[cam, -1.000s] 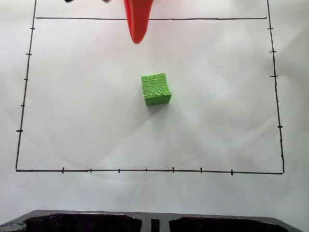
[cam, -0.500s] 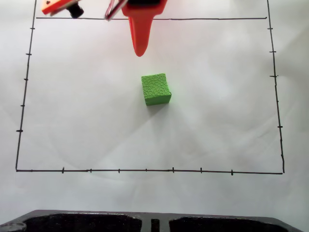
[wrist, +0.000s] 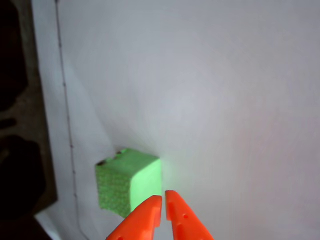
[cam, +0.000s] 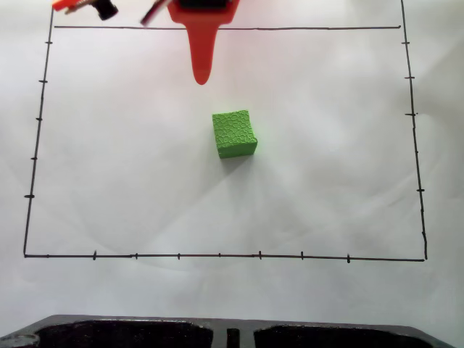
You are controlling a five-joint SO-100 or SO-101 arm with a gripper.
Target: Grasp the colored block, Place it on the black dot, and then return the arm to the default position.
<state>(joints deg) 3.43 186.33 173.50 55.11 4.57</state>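
Observation:
The colored block (cam: 234, 134), a bright green cube with a pebbly skin, rests on the white paper near the middle of the drawn rectangle. The arm's orange tapered gripper (cam: 201, 78) hangs from the top edge, apart from the block, above and slightly left of it in the fixed view. In the wrist view a narrow gap parts the two orange fingertips, so the gripper (wrist: 163, 199) is slightly open and empty, just in front of the block (wrist: 129, 184). Small dark marks show at the block's far edge; I cannot tell whether they are the black dot.
Thin black border lines with ticks (cam: 217, 255) frame the paper. A black moulded base (cam: 232, 335) lies along the bottom edge of the fixed view and shows as a dark strip (wrist: 15, 150) at the left of the wrist view. Another orange and black arm part (cam: 83, 6) sits at the top left.
The orange finger has come lower into the fixed view, then shifted slightly left. More of the arm shows at the top edge. The block has not moved.

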